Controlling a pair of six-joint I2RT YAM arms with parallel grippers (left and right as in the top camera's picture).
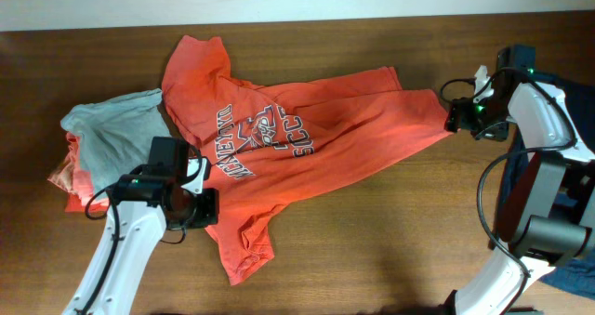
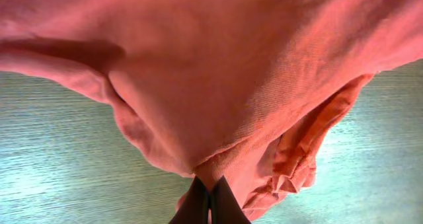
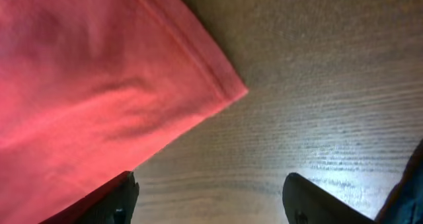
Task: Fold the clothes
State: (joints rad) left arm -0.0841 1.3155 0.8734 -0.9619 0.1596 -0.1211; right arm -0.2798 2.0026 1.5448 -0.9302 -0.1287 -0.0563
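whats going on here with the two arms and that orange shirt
Two robot arms are working on a coral-red T-shirt with white lettering, which lies spread but rumpled across the wooden table. The left tool is shut on a pinch of its fabric near a sleeve. The right tool is open at the shirt's hem corner, not gripping it. A grey-blue shirt sits on a small pile beside the left arm. No fold is made yet.
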